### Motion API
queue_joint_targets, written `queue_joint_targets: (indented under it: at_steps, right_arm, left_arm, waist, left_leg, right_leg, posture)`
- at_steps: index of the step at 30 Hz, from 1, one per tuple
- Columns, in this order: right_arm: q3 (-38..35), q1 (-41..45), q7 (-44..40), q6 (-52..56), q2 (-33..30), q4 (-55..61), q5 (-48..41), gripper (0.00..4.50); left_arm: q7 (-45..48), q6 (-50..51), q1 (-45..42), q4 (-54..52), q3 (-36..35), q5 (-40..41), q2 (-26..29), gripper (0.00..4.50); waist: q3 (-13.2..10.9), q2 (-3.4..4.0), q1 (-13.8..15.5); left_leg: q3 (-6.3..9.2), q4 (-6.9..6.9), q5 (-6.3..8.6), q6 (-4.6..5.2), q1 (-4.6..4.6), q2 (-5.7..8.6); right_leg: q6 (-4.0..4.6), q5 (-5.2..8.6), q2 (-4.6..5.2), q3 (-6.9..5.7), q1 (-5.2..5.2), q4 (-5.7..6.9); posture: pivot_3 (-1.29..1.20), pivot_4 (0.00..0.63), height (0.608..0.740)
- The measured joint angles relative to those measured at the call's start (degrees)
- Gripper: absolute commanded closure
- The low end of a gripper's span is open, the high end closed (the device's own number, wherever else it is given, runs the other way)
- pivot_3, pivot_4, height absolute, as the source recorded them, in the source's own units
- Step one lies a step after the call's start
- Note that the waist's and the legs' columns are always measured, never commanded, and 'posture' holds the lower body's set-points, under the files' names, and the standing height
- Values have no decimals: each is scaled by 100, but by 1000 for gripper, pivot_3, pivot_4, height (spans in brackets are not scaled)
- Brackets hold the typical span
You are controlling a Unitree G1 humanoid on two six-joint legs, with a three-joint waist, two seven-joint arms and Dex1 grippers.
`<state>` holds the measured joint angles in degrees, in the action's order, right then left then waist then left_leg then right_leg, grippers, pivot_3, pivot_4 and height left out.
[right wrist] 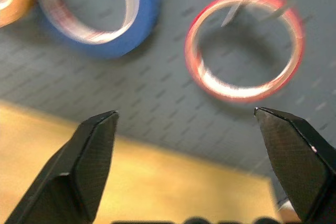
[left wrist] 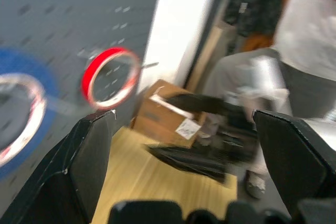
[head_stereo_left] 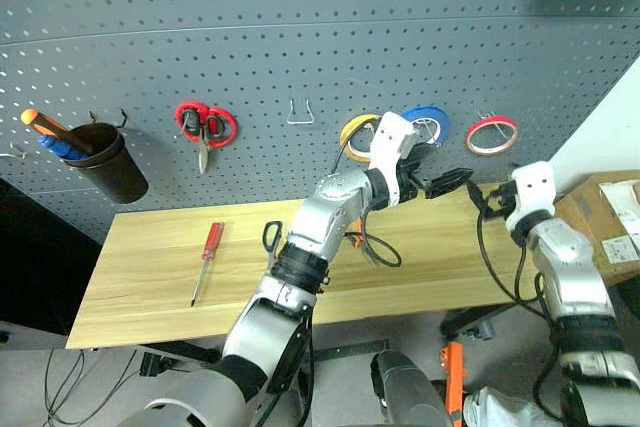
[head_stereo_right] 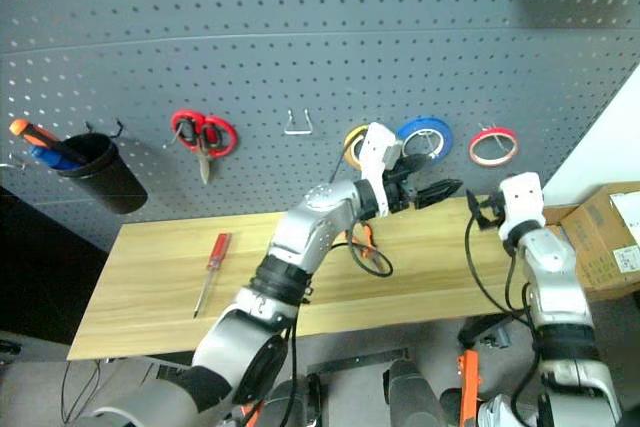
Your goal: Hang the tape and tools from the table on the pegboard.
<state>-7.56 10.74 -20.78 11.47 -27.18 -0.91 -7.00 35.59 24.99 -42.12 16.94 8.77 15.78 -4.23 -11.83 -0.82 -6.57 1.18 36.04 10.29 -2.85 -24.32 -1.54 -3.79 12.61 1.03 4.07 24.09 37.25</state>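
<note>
Pegboard (head_stereo_left: pixel 250 37): dark grey perforated panel, stiff, metal hooks. Table (head_stereo_left: pixel 150 277): pale wood, smooth. Red tape (head_stereo_left: pixel 492 134): thin light ring, hung on hook beside blue roll (head_stereo_left: pixel 430 122). Screwdriver (head_stereo_left: pixel 207 262): flat on table, rigid, likely light; take by red handle. Left gripper (head_stereo_left: pixel 450 182), right gripper (head_stereo_left: pixel 483 197): both wide open, empty.

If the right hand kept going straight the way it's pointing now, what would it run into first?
Most likely the pegboard. The right hand, fingers open, points at bare panel between the blue roll and the hung red tape; depth is unclear.
</note>
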Motion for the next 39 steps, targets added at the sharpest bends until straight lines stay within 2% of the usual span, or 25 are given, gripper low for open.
queue_joint_targets:
  at_steps: [4,9,15,22,32,39]
  right_arm:
    - [377,-573,71,1370,103,1291,-6,32]
    - [1039,-172,196,2682,405,1691,30,32]
    - [1812,1073,103,3558,954,839,122,32]
    - [2338,1810,-349,4101,1178,-281,122,32]
    - [2223,2729,-61,4477,1984,-1694,153,32]
    - [2243,3073,51,4110,2080,-2460,396,32]
  left_arm:
    - [-643,636,960,-989,-26,-133,290,0]
    - [-1333,1592,1908,-2174,-124,-226,600,0]
    - [-1797,2733,3018,-3681,-324,-165,1147,0]
    - [-2115,3133,3567,-4239,-953,-71,1384,0]
    - [-2129,3278,4191,-4618,-1164,115,1646,0]
    - [-2244,3324,4212,-4832,-1137,124,1637,0]
  waist:
    - [-5,-8,-9]
    - [-25,-43,19]
    - [-54,-86,62]
    - [-144,-121,337]
    - [-342,-123,472]
    - [-418,-117,488]
  left_leg:
    - [-6,12,-1,-1,26,-1]
    - [13,21,-6,6,50,2]
    - [27,16,-18,25,52,-5]
    - [20,0,-18,28,25,-10]
    - [30,-9,-10,23,4,-17]
    - [34,-14,-9,22,-29,-16]
  right_leg:
    - [6,-1,-2,10,-7,27]
    - [67,5,-10,9,-16,47]
    - [75,2,-21,4,-14,49]
    - [97,24,-20,1,1,35]
    - [103,37,-20,-12,22,33]
    - [97,33,-16,-20,28,-14]
  posture:
    - [-94,175,740]
    - [-48,207,740]
    - [37,247,740]
    - [67,278,740]
    - [90,304,740]
    - [96,315,740]
